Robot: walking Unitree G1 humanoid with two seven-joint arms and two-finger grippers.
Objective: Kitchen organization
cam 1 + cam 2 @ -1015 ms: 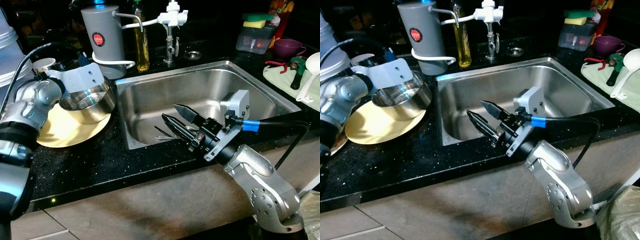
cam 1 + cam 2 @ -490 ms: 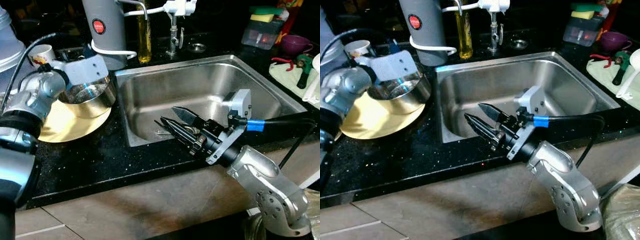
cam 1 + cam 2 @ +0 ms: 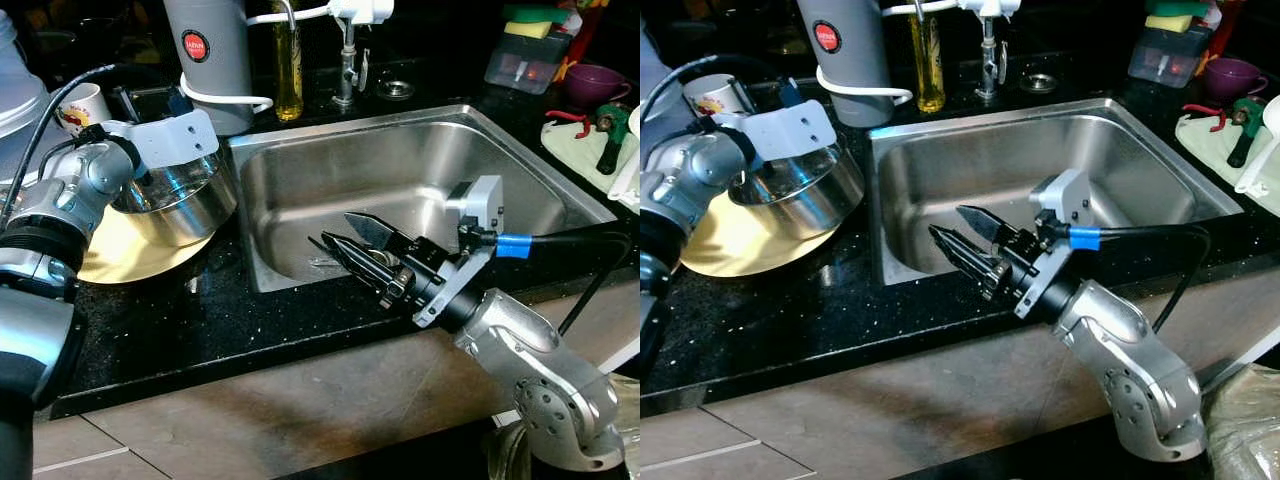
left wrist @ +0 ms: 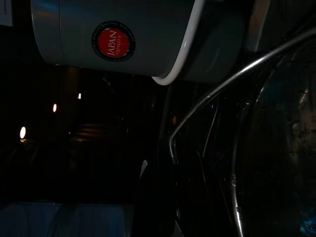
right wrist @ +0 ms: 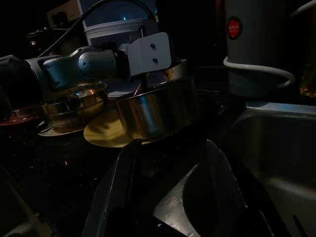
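My left claw (image 3: 150, 172) is at the rim of the steel bowl (image 3: 183, 200), and that bowl has just tipped: a second ago it sat flat on the gold plate (image 3: 120, 258), now it's tilted, its near edge raised toward the sink (image 3: 400, 165). The wrist camera housing hides the fingers, so I can't tell how wide they stand, but the bowl moving with me suggests I've got the rim. It's still on the plate on the black table (image 3: 200, 320). Behind it stand the grey jug (image 3: 208, 55) and a white mug (image 3: 80, 105). Over to the right, my right claw (image 3: 345, 240) hangs over the sink's near edge, fingers spread apart, empty, hardly shifted, with some cutlery (image 3: 325, 262) lying in the basin below.
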